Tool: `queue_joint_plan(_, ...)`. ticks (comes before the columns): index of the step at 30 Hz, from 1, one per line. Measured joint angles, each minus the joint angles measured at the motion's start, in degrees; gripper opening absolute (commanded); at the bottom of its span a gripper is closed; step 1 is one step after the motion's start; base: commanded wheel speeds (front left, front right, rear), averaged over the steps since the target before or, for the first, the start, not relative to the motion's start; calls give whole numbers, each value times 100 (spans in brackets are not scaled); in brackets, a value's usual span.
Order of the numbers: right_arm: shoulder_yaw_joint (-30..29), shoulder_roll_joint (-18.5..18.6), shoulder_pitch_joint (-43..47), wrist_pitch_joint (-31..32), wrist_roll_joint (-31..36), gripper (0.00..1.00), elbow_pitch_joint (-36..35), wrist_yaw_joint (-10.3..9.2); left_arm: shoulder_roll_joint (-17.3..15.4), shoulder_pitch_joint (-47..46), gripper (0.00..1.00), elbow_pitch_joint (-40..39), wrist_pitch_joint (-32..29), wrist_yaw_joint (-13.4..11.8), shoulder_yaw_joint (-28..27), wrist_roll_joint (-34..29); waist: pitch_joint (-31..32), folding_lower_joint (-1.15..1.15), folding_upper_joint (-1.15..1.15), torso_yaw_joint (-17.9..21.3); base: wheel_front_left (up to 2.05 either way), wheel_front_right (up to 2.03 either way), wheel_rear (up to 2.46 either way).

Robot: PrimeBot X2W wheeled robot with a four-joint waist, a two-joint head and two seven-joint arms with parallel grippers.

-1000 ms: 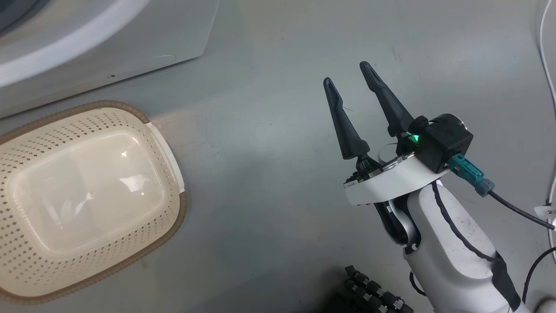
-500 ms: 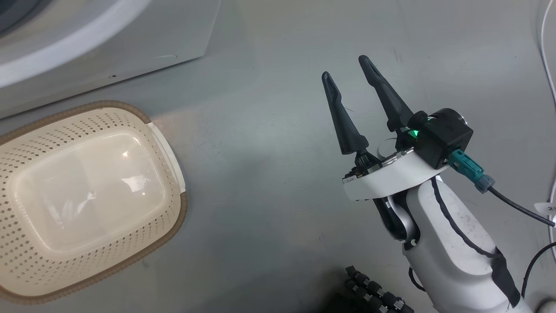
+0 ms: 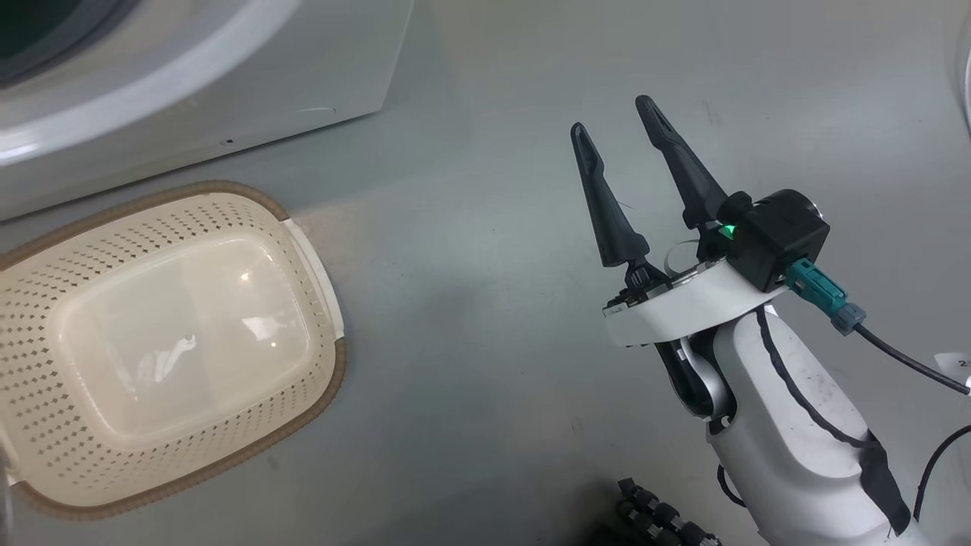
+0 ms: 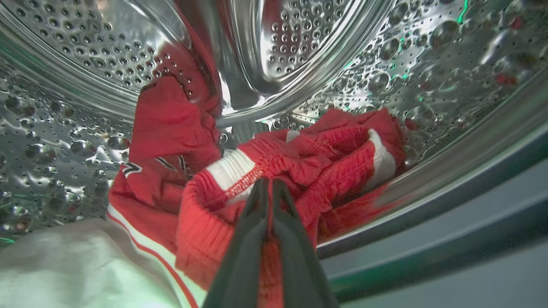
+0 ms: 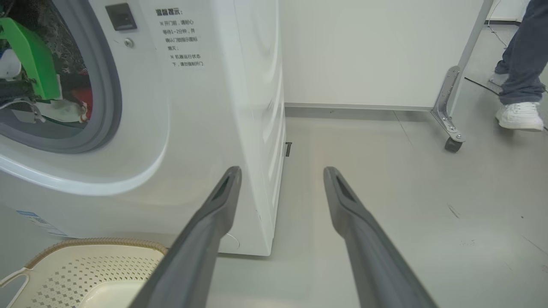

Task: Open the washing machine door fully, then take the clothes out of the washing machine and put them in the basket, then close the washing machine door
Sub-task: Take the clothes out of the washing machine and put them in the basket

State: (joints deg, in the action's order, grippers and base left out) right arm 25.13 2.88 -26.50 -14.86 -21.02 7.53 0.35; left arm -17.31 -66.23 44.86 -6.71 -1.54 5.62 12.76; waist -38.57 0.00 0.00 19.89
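The clothes (image 4: pixel 299 162): red with white bands, bunched in a heap low inside the steel drum (image 4: pixel 299 38) of the washing machine (image 5: pixel 201 128). Spread sideways across the bottom of the drum, with one red end climbing up the back wall. Pinched at the near fold, by the stretchy red-and-white band, between the two dark fingers of the left gripper (image 4: pixel 269 185). Fingers squeezed tight together on the cloth, with a bit of red poking out between them lower down. Looks like a good hold, right at the front edge of the heap.

Out from there: the grey rim of the drum mouth just beside the fingers, then the white front of the machine. Down on the grey floor (image 3: pixel 470 227), close by the machine's front, the basket (image 3: pixel 91 235), cream with little holes and a brown rim, nothing in it yet. Well apart from it, the right gripper (image 3: pixel 613 115), fingers spread wide, holding nothing, up over bare floor.

Next move, most likely: pull straight back out through the mouth, then down and across to the basket. A job for the left arm, the one with the hold. Watch for the long loose part catching on the rim.
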Motion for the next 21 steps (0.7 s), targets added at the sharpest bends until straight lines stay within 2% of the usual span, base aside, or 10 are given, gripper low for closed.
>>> queue_joint_plan(8,-22,1,3,0,100,100,107,7,290,313,0,-147,717,-30,-35,47,225,0,0,-180,0,0,0)
queue_joint_plan(21,-160,16,185,0,310,100,346,16,644,1434,0,-493,1827,-156,-138,192,716,0,0,-580,0,0,0)
